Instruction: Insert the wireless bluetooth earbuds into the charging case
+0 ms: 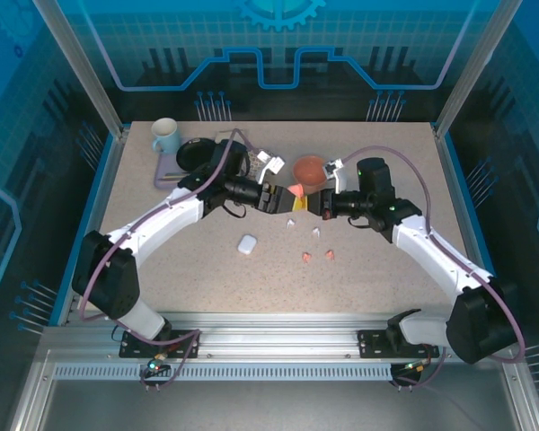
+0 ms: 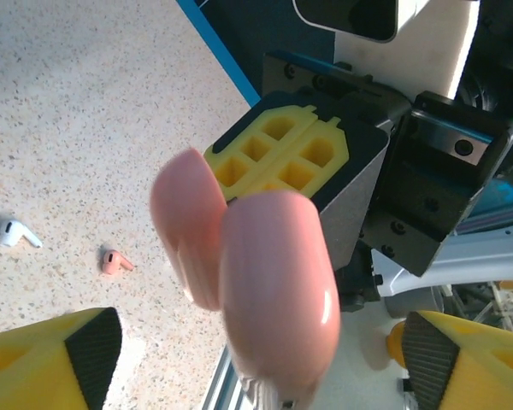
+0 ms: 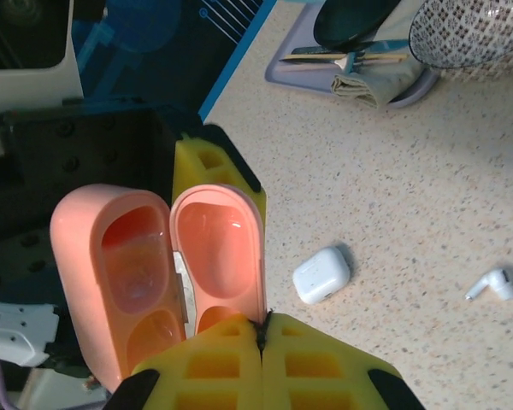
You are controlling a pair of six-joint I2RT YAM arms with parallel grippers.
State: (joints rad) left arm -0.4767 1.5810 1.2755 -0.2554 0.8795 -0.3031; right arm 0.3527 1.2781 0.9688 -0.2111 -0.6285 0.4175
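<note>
Above the speckled beige tabletop [image 1: 189, 260], my right gripper [image 3: 263, 342] clamps the open salmon-pink pebble-shaped plastic charging case [image 3: 154, 256]. My left gripper [image 1: 271, 197] faces it, fingers apart. A tiny white earbud [image 2: 15, 232] and a tiny salmon-pink earbud [image 2: 114, 261] lie loose below. Next, I judge, comes closing my left gripper on the case.

the pink case [image 2: 274, 282] is blurred, its lower end cut off; earbuds [image 1: 330, 255] are mere specks overhead.
</note>
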